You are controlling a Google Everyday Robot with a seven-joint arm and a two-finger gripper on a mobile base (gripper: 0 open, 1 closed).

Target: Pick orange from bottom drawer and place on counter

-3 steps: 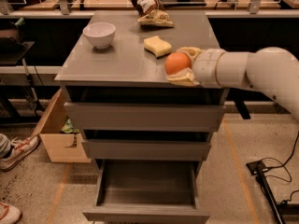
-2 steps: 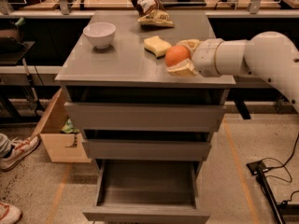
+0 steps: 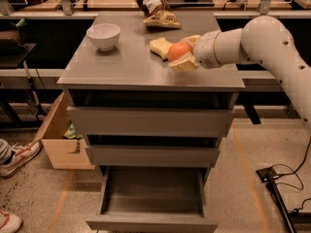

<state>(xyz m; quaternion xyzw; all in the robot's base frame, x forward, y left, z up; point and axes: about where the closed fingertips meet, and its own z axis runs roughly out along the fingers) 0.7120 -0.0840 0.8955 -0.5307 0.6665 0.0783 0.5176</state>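
Gripper [image 3: 185, 52] clamped on the orange [image 3: 177, 51], right of centre in frame, low over the counter [image 3: 126, 67] and just beside the yellow sponge [image 3: 159, 47]. Contact with the top: cannot tell. Bottom drawer [image 3: 153, 221] open at lower centre. Placement step, by my judgement: settle the fruit on bare grey, clear of sponge and edge, then part the fingers slowly so it doesn't roll.

We can read no words, numbers or signs anywhere, not on the counter [image 3: 126, 67], not on the drawer fronts, not on the bottom drawer [image 3: 150, 223]. The crinkly bag [image 3: 154, 8] at the back of the counter has print on it, but we cannot make it out. The gripper [image 3: 181, 52] is over the counter's right side, its fingers hugging the orange [image 3: 178, 51] — no label on either.
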